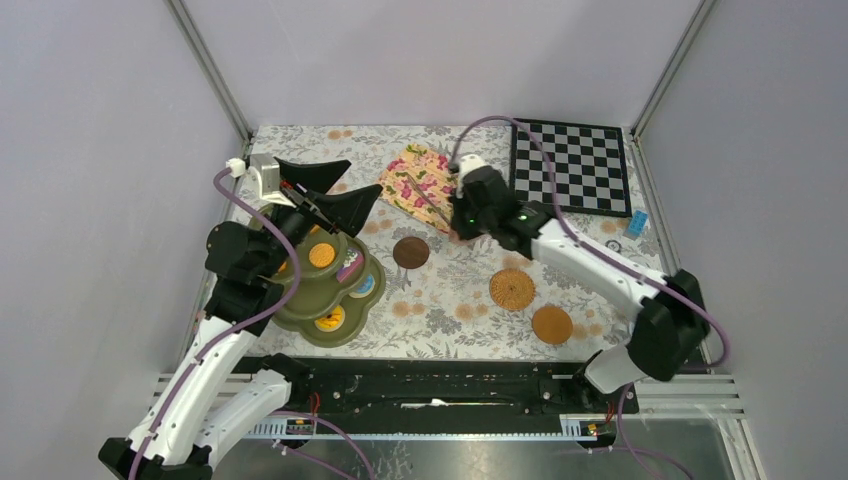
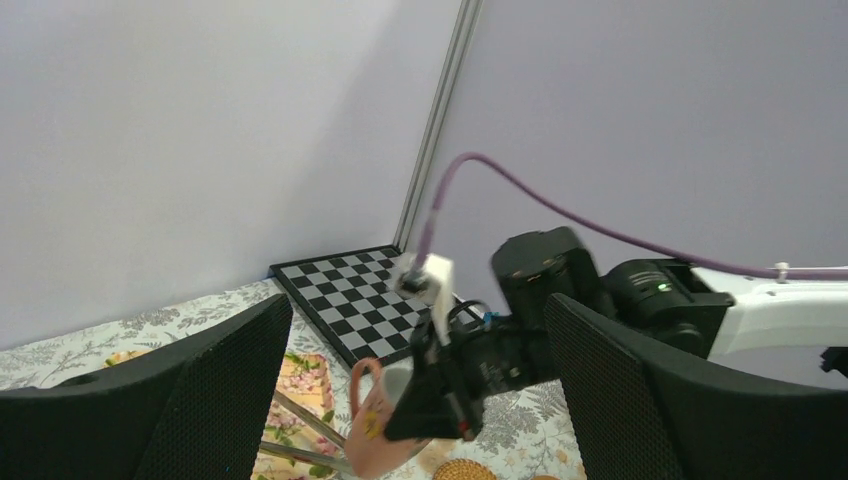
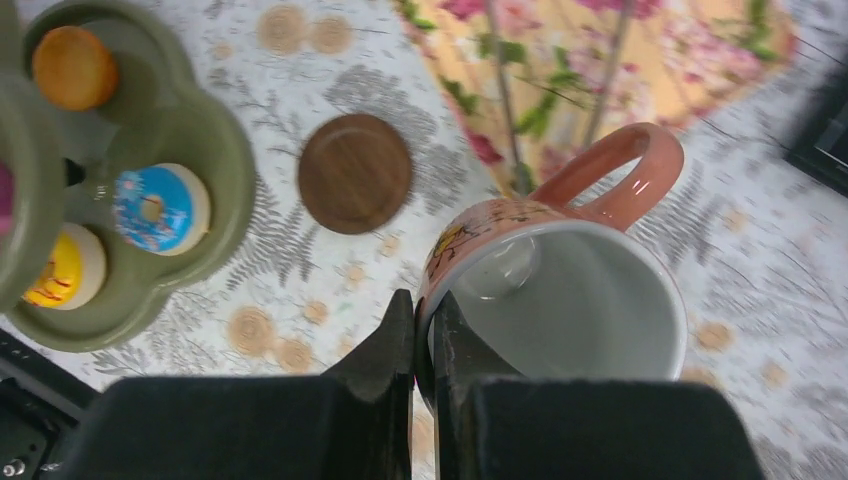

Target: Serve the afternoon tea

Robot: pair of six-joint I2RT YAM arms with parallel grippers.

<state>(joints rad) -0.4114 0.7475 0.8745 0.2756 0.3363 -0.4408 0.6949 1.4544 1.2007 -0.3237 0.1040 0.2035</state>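
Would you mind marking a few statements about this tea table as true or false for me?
1. The right claw is pinched on the rim of the pink mug. True.
2. A mug stands on the dark brown coaster. False: the coaster is bare.
3. The left claw is open and holds nothing. True.
4. The chessboard lies near left, beside the arm bases. False: it lies at the far right in the top view.
5. A blue-iced pastry sits on the green stand. True.
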